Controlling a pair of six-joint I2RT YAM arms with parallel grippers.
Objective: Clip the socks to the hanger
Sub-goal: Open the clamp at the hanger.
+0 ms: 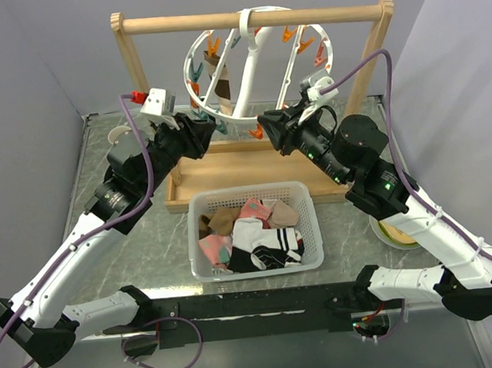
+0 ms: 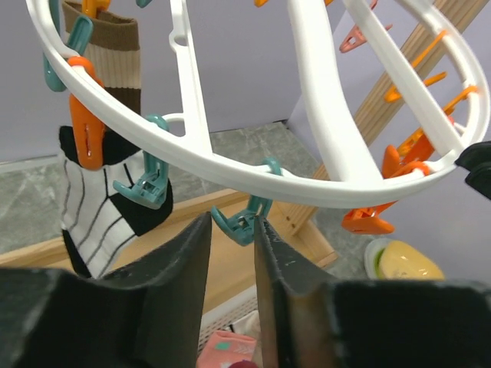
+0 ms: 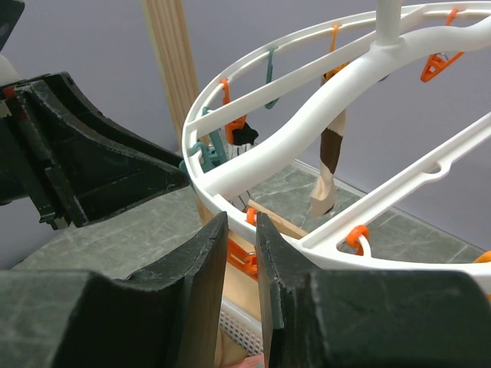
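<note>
The hanger [image 1: 249,77], a round white ring with orange and teal pegs, hangs from the wooden bar. A brown striped sock [image 2: 111,61] and a black-and-white sock [image 2: 100,207] are clipped to it. More socks [image 1: 254,230] lie in the white basket [image 1: 257,270]. My left gripper [image 1: 214,128] [image 2: 232,221] is at the ring's lower left, with its fingers pressed on both sides of a teal peg [image 2: 244,224]. My right gripper [image 1: 265,130] [image 3: 241,218] is shut narrowly on the ring's rim [image 3: 230,201], with an orange peg [image 3: 244,257] just below it.
The light wooden frame [image 1: 250,17] stands on a wooden base tray [image 1: 227,164] behind the basket. A plate with something yellow [image 1: 395,232] sits at the right under my right arm. Grey walls close in the left, right and back of the table.
</note>
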